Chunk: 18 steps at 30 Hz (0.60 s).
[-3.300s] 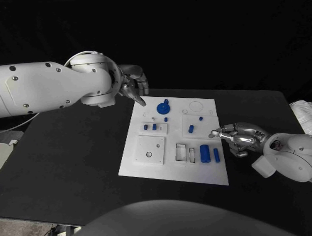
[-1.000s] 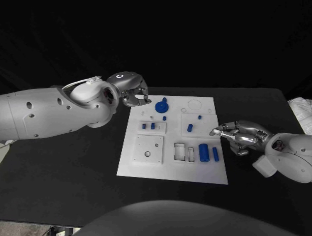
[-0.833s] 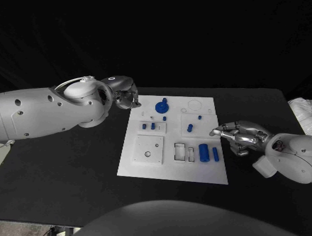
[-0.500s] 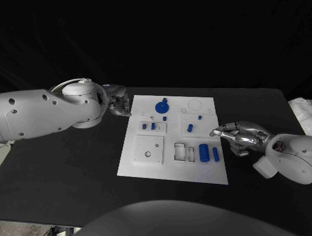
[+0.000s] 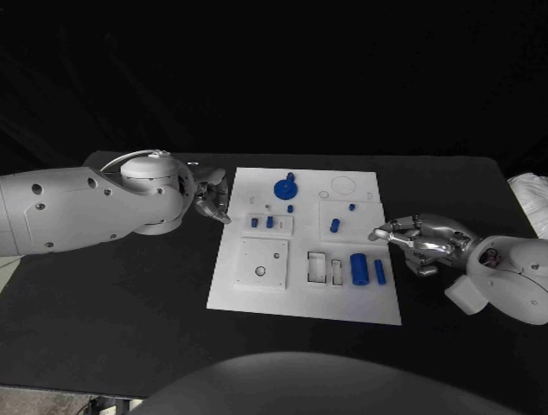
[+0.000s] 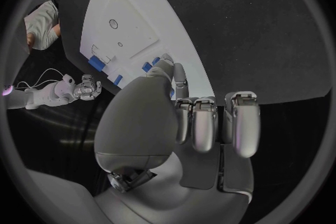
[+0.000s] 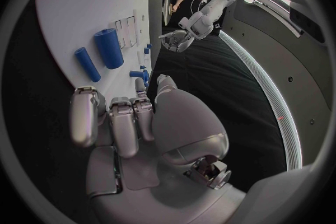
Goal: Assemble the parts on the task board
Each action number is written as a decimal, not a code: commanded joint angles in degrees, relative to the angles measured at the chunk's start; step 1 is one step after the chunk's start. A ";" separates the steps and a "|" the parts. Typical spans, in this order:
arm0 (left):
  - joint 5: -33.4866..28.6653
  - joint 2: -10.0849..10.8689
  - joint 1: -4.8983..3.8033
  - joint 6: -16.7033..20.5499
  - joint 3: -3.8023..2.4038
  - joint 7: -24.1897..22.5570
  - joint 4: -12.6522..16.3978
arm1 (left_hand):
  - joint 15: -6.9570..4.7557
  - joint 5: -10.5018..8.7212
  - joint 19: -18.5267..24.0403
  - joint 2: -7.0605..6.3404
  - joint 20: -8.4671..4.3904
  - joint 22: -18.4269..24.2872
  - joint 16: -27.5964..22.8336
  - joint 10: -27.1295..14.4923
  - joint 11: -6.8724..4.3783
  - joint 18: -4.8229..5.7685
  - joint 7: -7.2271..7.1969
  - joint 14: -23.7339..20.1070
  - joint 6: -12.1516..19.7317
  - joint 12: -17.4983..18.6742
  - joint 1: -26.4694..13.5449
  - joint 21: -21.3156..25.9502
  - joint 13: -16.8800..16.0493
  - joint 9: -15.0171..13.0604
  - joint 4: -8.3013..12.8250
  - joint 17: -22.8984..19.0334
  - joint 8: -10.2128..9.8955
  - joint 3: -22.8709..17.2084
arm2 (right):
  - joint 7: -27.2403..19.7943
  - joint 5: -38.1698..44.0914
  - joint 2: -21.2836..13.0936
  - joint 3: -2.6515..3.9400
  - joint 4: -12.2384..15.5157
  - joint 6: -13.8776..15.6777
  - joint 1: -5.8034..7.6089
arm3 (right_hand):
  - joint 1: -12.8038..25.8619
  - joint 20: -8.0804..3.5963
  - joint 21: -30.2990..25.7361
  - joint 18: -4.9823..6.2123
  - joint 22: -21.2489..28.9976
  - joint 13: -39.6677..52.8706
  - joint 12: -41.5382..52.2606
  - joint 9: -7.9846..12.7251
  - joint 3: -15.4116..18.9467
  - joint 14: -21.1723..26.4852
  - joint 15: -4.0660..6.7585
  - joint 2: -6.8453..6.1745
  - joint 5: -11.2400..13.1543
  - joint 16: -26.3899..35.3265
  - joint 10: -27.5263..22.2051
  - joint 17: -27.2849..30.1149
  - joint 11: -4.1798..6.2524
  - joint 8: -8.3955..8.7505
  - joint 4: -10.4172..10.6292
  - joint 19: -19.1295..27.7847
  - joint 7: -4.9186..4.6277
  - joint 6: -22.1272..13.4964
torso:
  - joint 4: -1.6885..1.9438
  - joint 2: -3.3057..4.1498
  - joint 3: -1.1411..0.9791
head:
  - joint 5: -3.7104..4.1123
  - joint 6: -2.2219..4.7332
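Note:
The white task board (image 5: 347, 304) lies in the middle of the black table. On it I see a round blue knob piece (image 5: 285, 188), several small blue pegs (image 5: 270, 222), a thick blue cylinder (image 5: 359, 268) and a thin one (image 5: 380, 271). My left hand (image 5: 212, 201) hovers just off the board's left edge, its thumb and fingers in plain view. In the left wrist view its fingers (image 6: 204, 123) are curled in with nothing in them. My right hand (image 5: 418, 242) sits right of the board beside the cylinders, its fingers (image 7: 112, 120) curled and empty, near the thick cylinder (image 7: 108, 47).
A white square plate with a hole (image 5: 262, 262) and two rectangular slots (image 5: 324, 269) are on the board's near half. A white crumpled bag (image 5: 544, 207) lies at the table's right edge. Bare black table (image 5: 112, 294) stretches to the left and in front.
My left hand has drawn back from above the board's far left corner, moving nearer and leftward off the board's edge, with its fingers curling in. The right hand and the parts have stayed put.

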State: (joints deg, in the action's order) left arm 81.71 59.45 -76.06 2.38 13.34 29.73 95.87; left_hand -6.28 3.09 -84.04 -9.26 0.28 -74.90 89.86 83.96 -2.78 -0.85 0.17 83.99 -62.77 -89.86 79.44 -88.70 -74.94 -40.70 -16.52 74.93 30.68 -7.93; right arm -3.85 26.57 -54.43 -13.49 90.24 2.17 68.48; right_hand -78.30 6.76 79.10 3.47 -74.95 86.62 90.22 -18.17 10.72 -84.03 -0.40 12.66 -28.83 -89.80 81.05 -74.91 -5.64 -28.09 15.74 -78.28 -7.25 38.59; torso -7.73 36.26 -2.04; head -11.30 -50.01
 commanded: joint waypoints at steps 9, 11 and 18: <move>1.91 -1.48 0.93 0.95 -0.01 -1.11 -0.50 | -0.76 -0.33 -5.49 0.26 -0.79 -14.77 0.14 6.04 -0.71 0.60 -0.44 6.01 1.59 -0.14 -5.97 -0.35 -15.06 -4.41 -0.34 15.07 3.73 3.09 | 0.02 0.47 0.13 -0.01 -0.14 -0.85 -0.05 | -0.62 -0.11 0.24 -0.19 -10.71 3.38 -0.22 0.06 -0.28 -5.97 0.28 0.24 -0.41 -0.20 8.95 -15.09 2.93 0.30 -0.03 -0.33 0.11 -0.33 | -0.13 0.02 0.01 | -0.19 0.01; 1.85 -1.76 1.06 1.16 -0.01 -1.21 -0.62 | -0.78 -0.32 -5.47 0.38 -0.82 -14.75 0.14 6.04 -0.77 0.59 -0.50 6.01 1.73 -0.14 -7.13 -0.32 -15.06 -4.91 -0.36 15.07 4.12 3.51 | 0.03 0.47 0.17 -0.01 -0.20 -0.84 -0.05 | -0.62 -0.11 0.24 -0.19 -10.71 3.38 -0.22 0.06 -0.28 -5.97 0.28 0.24 -0.41 -0.20 8.95 -15.09 2.93 0.30 -0.03 -0.33 0.11 -0.33 | -0.13 0.01 -0.01 | -0.21 0.01; 1.70 -2.66 1.59 1.74 -0.02 -1.32 -1.24 | -0.83 -0.31 -5.35 0.72 -0.87 -14.67 0.14 6.04 -0.88 0.53 -0.60 6.01 2.02 -0.14 -7.74 -0.08 -15.06 -5.49 -0.35 15.07 4.49 3.57 | 0.03 0.47 0.46 -0.01 -0.48 -0.99 -0.05 | -0.64 -0.11 0.23 -0.19 -10.71 3.38 -0.22 0.06 -0.31 -5.97 0.29 0.23 -0.42 -0.20 8.95 -15.09 2.93 0.29 -0.03 -0.32 0.11 -0.31 | -0.13 0.05 0.01 | -0.15 0.01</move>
State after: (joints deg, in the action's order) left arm 83.08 56.97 -74.55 3.28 13.34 29.14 94.68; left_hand -6.67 3.10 -84.04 -8.61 -0.13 -74.90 89.86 83.94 -3.20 -0.86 -0.43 83.98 -61.08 -89.86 72.33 -88.70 -74.93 -46.15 -16.81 74.92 34.93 -4.67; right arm -3.74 26.59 -54.05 -13.49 89.77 2.12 68.48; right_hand -78.43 6.76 79.10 3.47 -74.93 86.61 90.33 -18.17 10.72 -84.05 -0.45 12.80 -29.07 -89.80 81.05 -74.92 -5.63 -28.09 15.74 -78.28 -7.25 38.59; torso -7.86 36.30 -2.03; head -11.49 -50.01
